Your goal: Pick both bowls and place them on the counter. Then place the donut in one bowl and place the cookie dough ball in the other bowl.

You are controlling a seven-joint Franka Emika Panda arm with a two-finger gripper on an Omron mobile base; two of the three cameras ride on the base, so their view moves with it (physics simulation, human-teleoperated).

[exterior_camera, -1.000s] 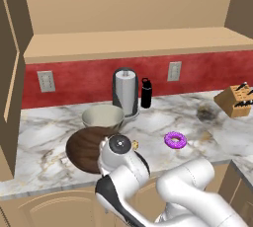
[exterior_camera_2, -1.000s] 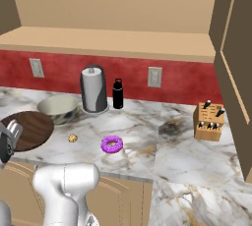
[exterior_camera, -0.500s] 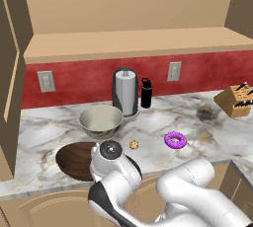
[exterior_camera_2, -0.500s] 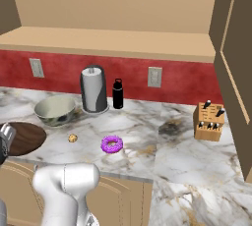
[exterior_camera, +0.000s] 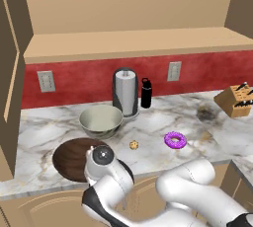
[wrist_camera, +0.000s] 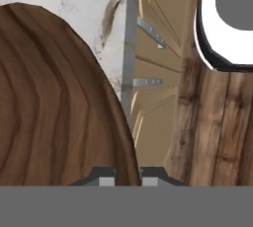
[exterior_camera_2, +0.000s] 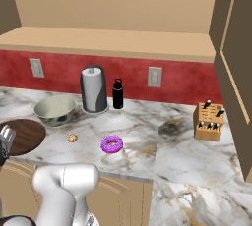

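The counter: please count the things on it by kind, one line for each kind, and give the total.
Bowls: 2, grey-green bowl and wooden bowl
Donut: 1
Dough ball: 1
Paper towel holder: 1
Black bottle: 1
Knife block: 1
Total: 7

You won't find any lettering, label, brand mark or number to read in these views. The dark bottle (exterior_camera: 146,93), the paper-towel holder (exterior_camera: 125,92), the knife block (exterior_camera_2: 208,121) and the wall outlets (exterior_camera: 46,81) all show plain faces, and nothing on the worktop (exterior_camera: 153,122) carries print.
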